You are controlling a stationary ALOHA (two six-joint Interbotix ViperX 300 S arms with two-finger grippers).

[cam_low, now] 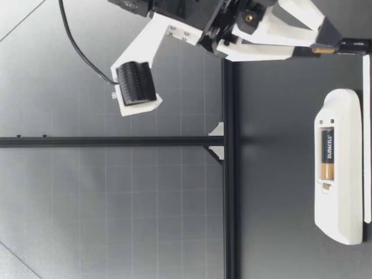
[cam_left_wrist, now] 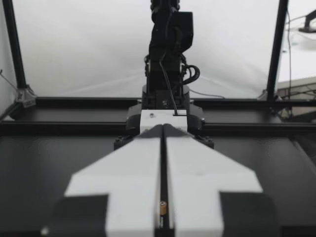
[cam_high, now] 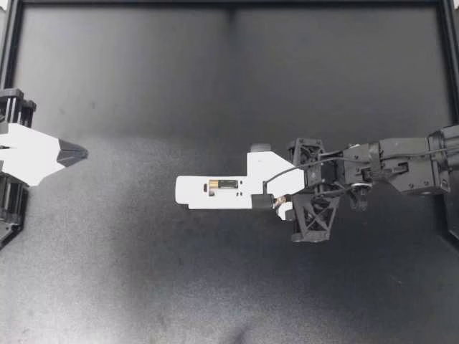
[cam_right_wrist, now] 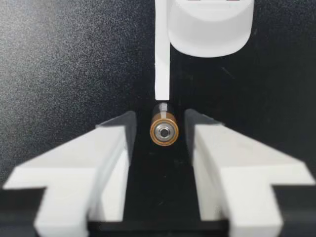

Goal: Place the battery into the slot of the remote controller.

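The white remote controller [cam_high: 208,193] lies on the black table with its slot facing up and one battery [cam_high: 224,185] seated in it, as the low view also shows [cam_low: 328,152]. My right gripper [cam_high: 271,198] is down at the table by the remote's right end. It stands open around a second battery [cam_right_wrist: 164,130] that lies end-on between its fingers [cam_right_wrist: 111,148], with a narrow gap on each side. In the low view this gripper [cam_low: 318,43] hangs just above the table. My left gripper [cam_high: 72,152] rests shut at the far left, holding nothing.
A thin white strip [cam_right_wrist: 162,59] lies just ahead of the loose battery, beside the remote's rounded end [cam_right_wrist: 210,24]. In the low view the strip [cam_low: 366,133] runs along the remote's side. A black frame rail [cam_high: 229,3] borders the far edge of the table.
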